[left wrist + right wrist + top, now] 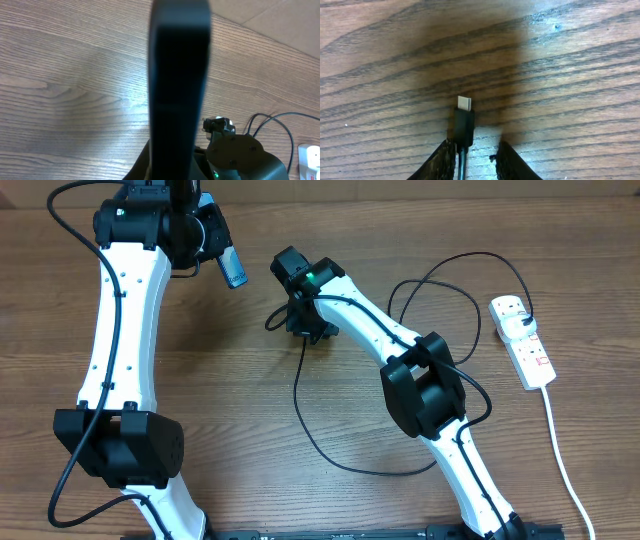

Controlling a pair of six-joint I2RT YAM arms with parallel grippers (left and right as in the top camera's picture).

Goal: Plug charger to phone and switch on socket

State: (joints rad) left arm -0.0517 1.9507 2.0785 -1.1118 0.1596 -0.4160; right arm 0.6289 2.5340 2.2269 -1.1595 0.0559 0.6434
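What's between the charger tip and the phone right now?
Nothing visible. The charger tip sits between the right gripper's parted fingers. The phone is held up by the left gripper, to its left; only bare table shows between them. The phone's port isn't in view.

The phone (179, 90) blurred; socket (311, 159) edge-cropped

Brown wood-grain tabletop (230, 390), evenly lit, with a faint glare patch and soft shadows.

left hand (220, 248) clenched up high, right hand (476, 157) low (fingers a little apart)
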